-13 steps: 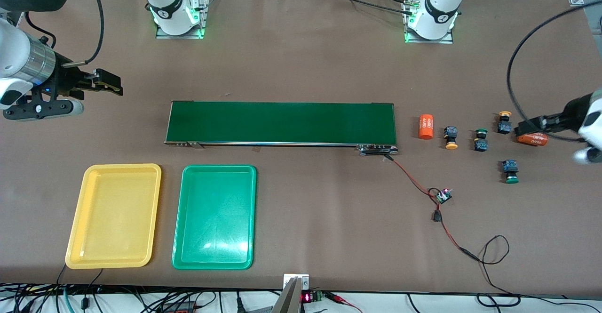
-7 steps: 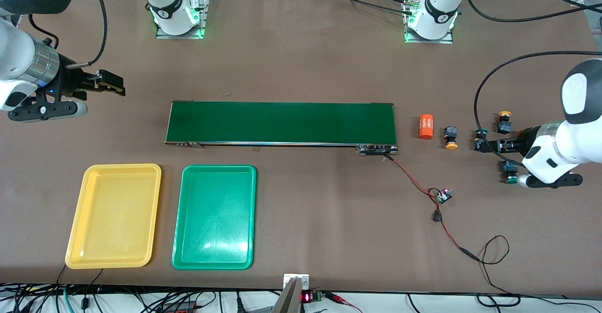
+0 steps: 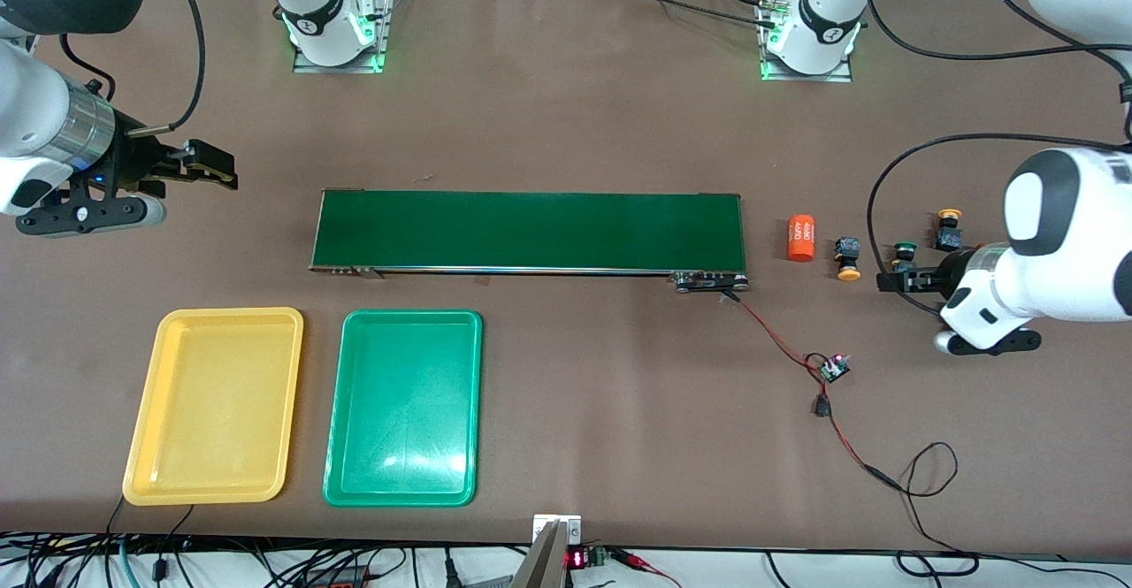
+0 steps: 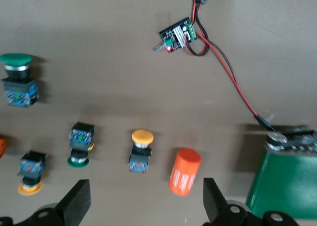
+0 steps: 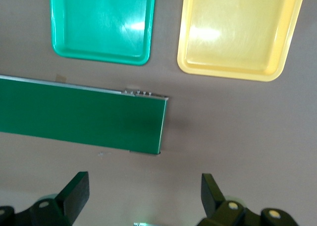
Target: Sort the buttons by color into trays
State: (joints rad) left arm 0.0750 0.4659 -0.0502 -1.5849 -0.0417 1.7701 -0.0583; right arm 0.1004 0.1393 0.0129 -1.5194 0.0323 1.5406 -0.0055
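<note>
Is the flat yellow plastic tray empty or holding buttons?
Empty: the yellow tray shows only bare plastic in the front and right wrist views.

Front view: one green button [image 4: 19, 82] fully hidden under left arm [image 3: 1052, 243]; second orange cylinder [image 4: 1, 146] likewise hidden, cut off at left wrist view's edge. Conveyor belt [image 5: 79, 117] cut off in both wrist views. Print on orange cylinder [image 3: 801, 238] unreadable.

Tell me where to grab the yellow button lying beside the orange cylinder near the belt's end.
Probably its black-and-blue block body, coming straight down from above. The yellow button lies on its side, cap toward the front camera, leaving the body's flat sides free to pinch; the round cap would likely slip.
</note>
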